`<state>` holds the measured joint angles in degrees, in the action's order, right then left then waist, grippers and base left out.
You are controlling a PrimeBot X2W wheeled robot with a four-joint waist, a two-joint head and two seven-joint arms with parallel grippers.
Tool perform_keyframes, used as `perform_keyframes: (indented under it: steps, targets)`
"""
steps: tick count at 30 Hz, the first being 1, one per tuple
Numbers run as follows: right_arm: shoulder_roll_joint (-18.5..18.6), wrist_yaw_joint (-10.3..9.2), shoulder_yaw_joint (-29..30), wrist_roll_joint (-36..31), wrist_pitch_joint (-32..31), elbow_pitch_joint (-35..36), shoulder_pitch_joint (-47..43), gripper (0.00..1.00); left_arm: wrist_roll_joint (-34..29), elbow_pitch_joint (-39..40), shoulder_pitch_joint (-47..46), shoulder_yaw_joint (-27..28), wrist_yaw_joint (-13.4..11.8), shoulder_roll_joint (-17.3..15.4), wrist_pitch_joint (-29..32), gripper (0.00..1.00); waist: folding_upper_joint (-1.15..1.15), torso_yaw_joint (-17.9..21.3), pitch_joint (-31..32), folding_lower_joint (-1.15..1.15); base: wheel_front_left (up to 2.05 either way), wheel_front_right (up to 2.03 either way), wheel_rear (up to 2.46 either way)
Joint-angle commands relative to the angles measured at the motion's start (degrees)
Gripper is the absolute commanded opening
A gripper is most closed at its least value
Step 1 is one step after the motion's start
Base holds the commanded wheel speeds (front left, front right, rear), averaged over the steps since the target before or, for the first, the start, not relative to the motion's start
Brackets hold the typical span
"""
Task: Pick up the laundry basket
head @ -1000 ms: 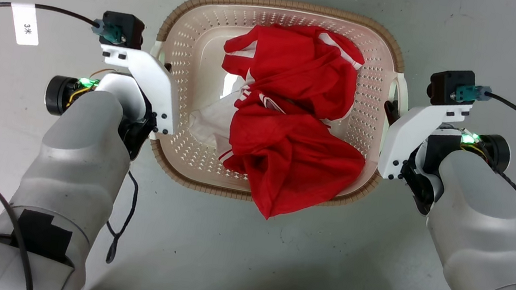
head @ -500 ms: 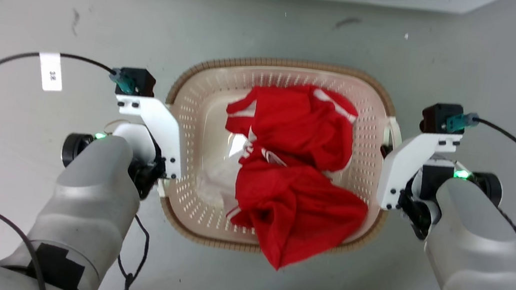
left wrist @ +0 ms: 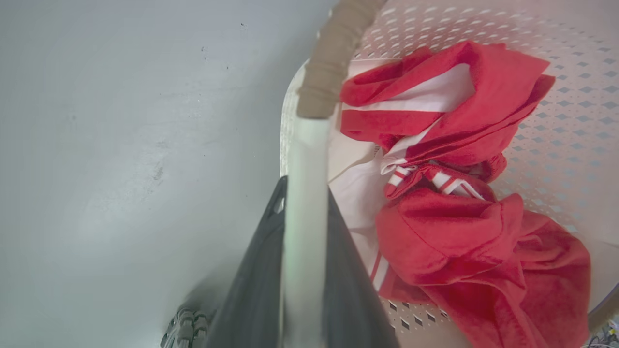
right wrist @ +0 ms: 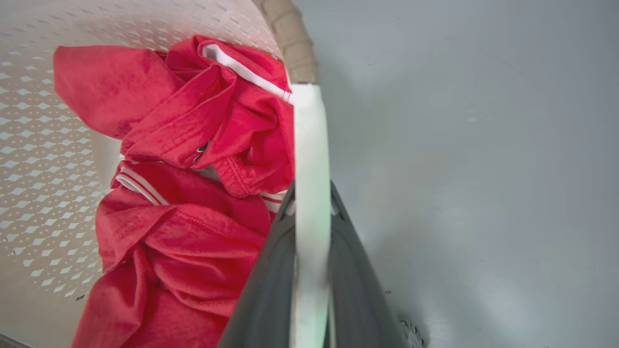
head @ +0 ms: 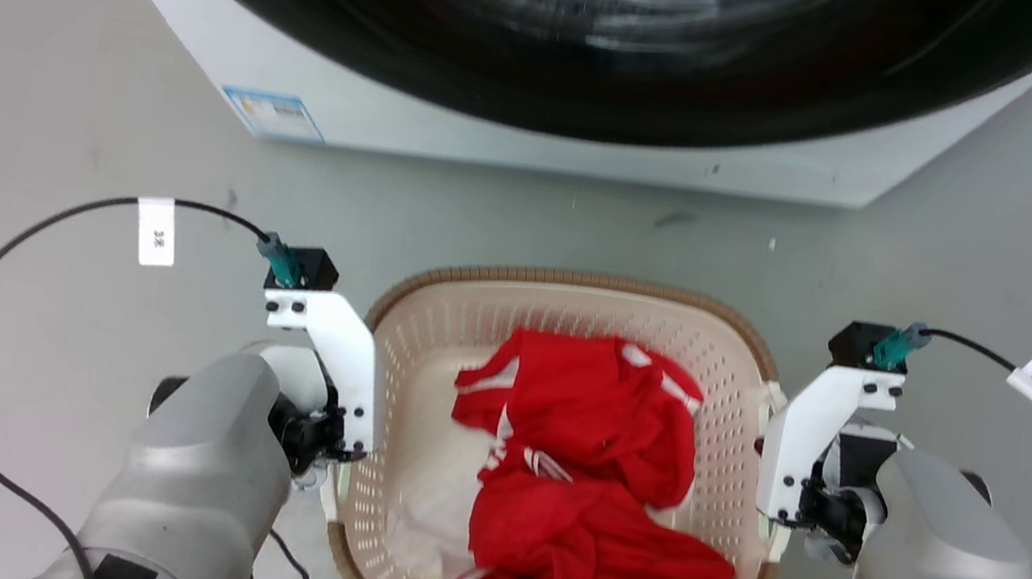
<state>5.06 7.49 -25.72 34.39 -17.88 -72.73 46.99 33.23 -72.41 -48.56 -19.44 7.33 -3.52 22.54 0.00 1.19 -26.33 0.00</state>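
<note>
**Head view.** The laundry basket point(head: 578, 281) occupies the lower centre of the frame, lifted above the grey floor point(head: 46, 112). The washer point(head: 536, 146) spans the top edge. Red garments point(head: 593, 462) and a white cloth point(head: 434, 510) fill the basket, and one red fold hangs over the lower rim. The left forearm point(head: 197, 477) stands at the basket's left wall and the right forearm point(head: 941, 571) at its right wall.

**Left wrist view.** The left gripper point(left wrist: 304, 203) is closed on the white left handle point(left wrist: 304, 145), one dark finger against each face of the strap. The brown rim rises above it.

**Right wrist view.** The right gripper point(right wrist: 312, 203) is clamped the same way on the white right handle point(right wrist: 309, 135).

**Handling.** Judged from the thin perforated plastic and the few garments, the load is light. The walls are probably stiff enough to hold their shape but may flex under uneven pull. The handle straps are smooth and narrow, so they could slide between the fingers. Hold at mid-handle on both sides and raise both arms evenly. If the basket tilts, the overhanging fold may pull the clothing out.
</note>
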Motion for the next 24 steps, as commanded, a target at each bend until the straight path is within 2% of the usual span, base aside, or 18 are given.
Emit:
perform_keyframes:
  steps: [1, 11, 24]
  targets:
    - [-0.43, 0.0, -0.47, 1.14, -1.7, 0.1, -1.3, 0.0, 1.69, 0.76, 1.1, -0.42, 0.22, 0.99, 2.06, 0.0, 0.0, -0.55, 5.52, 0.0, 0.0, 0.0, 0.0]
    - [-0.86, 0.01, -1.54, 4.66, -9.61, 0.16, -3.23, 0.0, 5.27, 0.72, 3.74, -2.2, 0.24, 0.25, 8.4, 0.0, 0.0, -0.38, 13.36, 0.0, 0.0, 0.0, 0.0]
    - [-1.2, 0.07, -1.99, 7.92, -18.67, -0.43, -5.19, 0.0, 7.56, 0.61, 6.76, -4.66, 0.25, -0.57, 11.42, 0.0, 0.0, 0.07, 21.48, 0.0, 0.0, 0.0, 0.0]
